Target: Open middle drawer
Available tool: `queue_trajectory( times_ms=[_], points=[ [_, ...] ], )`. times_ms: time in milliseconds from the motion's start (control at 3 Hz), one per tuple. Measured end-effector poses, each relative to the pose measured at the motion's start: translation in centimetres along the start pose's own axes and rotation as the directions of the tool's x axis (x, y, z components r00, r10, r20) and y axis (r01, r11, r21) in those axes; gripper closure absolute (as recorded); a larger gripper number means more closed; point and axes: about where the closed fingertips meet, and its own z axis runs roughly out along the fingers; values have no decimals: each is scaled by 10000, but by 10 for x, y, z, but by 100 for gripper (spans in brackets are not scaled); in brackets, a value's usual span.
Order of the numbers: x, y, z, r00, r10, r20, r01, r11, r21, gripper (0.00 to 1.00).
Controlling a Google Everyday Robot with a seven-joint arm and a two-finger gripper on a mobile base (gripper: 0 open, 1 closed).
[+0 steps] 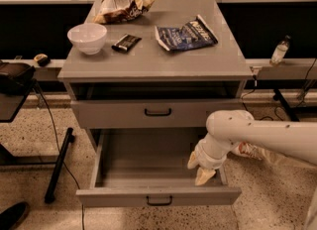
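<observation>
Under the grey worktop (148, 60), the middle drawer (119, 197) sits pulled far out, black handle (159, 201) at front centre. Arm (257, 135) reaches in from the right w/ claw (199, 167) inside drawer's right-front corner, fingers apart, holding nothing.

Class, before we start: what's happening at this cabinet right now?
A robot arm reaches in from the right, and its gripper sits inside the middle drawer, near the right side just behind the front panel. That drawer stands pulled well out and looks bare inside. The fingers appear apart and hold nothing. The taller drawer above is closed. On the cabinet top lie a white bowl, a dark snack bar and two snack bags.
</observation>
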Motion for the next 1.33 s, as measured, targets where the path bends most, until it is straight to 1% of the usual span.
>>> queue_trajectory(
  times_ms=[333,667,1000,1333],
  points=[
    [12,-42,6,9973,-28,-727,42,9998,197,67],
    [63,-56,55,9767,1591,-1438,-1488,9856,799,98],
    [90,-48,93,9363,3199,-1446,-3002,9432,1425,100],
    [93,-40,118,8827,4661,-603,-4544,8791,1442,100]
  ],
)
